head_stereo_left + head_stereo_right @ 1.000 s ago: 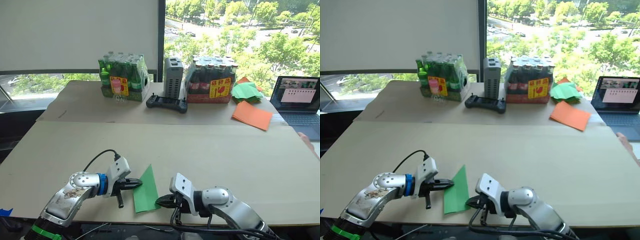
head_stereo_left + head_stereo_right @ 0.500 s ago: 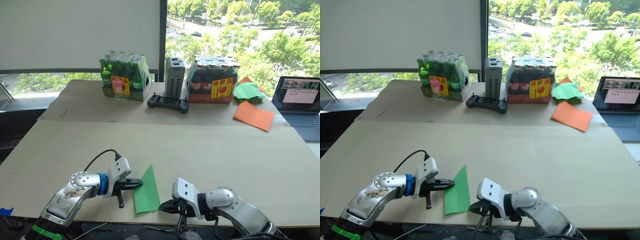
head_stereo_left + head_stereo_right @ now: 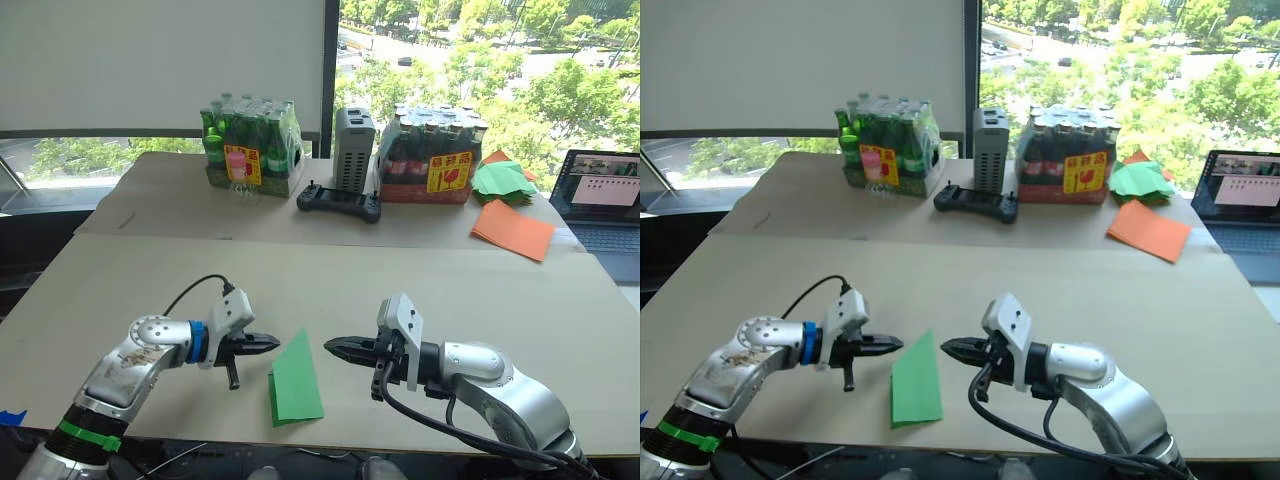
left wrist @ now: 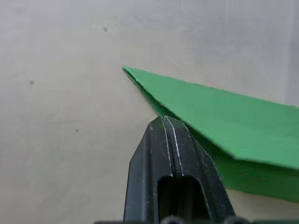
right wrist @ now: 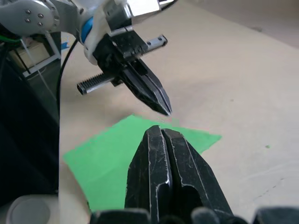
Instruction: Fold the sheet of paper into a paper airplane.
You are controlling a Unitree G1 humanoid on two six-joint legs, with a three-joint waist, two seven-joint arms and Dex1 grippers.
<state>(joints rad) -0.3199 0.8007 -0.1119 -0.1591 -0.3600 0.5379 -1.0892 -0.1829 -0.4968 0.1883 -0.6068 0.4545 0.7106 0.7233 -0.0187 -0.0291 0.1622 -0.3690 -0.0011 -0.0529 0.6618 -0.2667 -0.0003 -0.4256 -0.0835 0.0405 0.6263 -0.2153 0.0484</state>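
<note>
One paper airplane [image 3: 294, 378] lies flat near the desk's [image 3: 400, 280] front edge, long axis running front to back, pointed nose aimed away from the robot. Left end effector [image 3: 272, 344] and right end effector [image 3: 331, 346] flank the nose, fingers pressed closed, holding nothing.

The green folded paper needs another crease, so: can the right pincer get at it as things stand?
Probably yes. The right pincer, shut, hovers just beside the green folded paper with bare table between; the left pincer sits on the far side.
</note>
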